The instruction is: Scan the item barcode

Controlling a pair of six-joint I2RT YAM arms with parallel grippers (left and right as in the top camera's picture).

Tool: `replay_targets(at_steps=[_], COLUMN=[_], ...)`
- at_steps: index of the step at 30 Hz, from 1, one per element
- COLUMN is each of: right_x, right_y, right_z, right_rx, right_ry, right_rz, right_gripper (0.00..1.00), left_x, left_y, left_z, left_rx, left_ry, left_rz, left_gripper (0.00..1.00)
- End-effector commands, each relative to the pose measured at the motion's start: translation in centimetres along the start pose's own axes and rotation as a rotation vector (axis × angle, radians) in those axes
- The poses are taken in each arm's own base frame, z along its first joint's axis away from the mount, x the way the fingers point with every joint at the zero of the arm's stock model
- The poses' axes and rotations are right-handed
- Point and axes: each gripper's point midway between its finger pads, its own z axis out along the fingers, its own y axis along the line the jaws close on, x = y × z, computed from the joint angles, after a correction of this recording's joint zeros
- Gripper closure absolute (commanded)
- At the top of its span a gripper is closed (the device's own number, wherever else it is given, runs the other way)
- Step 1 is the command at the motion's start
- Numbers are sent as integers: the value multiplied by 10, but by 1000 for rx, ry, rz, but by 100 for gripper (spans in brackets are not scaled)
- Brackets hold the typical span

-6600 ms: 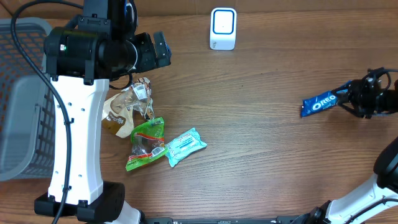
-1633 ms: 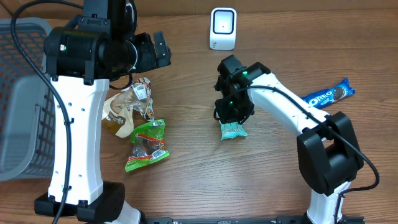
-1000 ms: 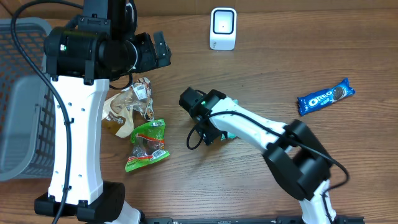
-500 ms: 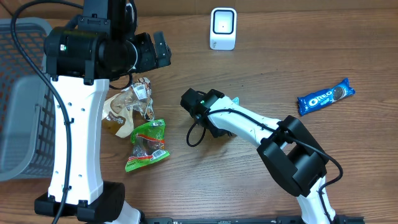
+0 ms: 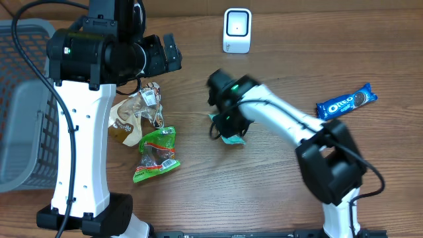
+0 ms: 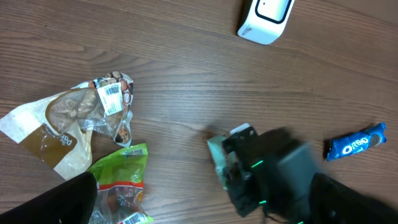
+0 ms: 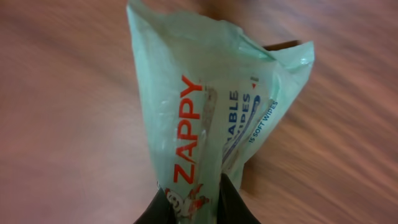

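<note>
The right pincer [image 7: 193, 205] is clenched on one short end of the green wipes pack [image 7: 205, 112], and its two dark fingers [image 7: 233, 202] pinch the foil near the seam. The pack is near the middle of the bench [image 5: 297, 185], under the right arm and well apart from the white scanner [image 5: 236, 30] at the far edge. We cannot tell if it touches the wood.

To do this step well, we think the pack must be carried to the scanner with its barcode toward the scanner window. The face we see shows no barcode, so a turn of the wrist is probably needed. The grip is narrow and the foil is soft, so slow motion is better.

The long axis runs straight out from the fingers, along the printed name. From overhead the free end seems to point to the near edge, away from the scanner.

The left pincer [image 5: 168, 54] stands released, over the other packets.
</note>
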Motion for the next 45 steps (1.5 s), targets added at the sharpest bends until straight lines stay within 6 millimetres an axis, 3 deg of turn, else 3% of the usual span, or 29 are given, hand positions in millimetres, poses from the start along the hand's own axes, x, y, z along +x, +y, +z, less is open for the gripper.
replay_targets(at_steps=[1,6,13,16,23,28,31,36,42,45], right_x=[-13,-16,-5,-1,7,18,36,51,51,35], right_y=[46,18,-4,-9,-48,-81,-118,-149,-163,-161], right_z=[-54,-62,-30,-16,25,38,46,48,35,11], right_rx=[-568,-744,-911,-880,-590,-406,-191,10,104,104], right_ry=[-100,-122,-63,-44,40,74,114,135,133,93], right_rz=[-79,52,236,247,407,526,638,694,675,654], right_gripper=[96,96,96,96,96,82,61,45,36,33], left_x=[-2,-2,-2,-2,-2,-2,-2,-2,-2,-2], left_y=[0,0,0,0,0,0,0,0,0,0], left_z=[0,0,0,0,0,0,0,0,0,0], left_rx=[-3,-3,-3,-3,-3,-3,-3,-3,-3,-3], left_ry=[-5,-5,-5,-5,-5,-5,-5,-5,-5,-5], left_rz=[0,0,0,0,0,0,0,0,0,0], left_gripper=[1,0,1,0,0,1,0,0,0,0])
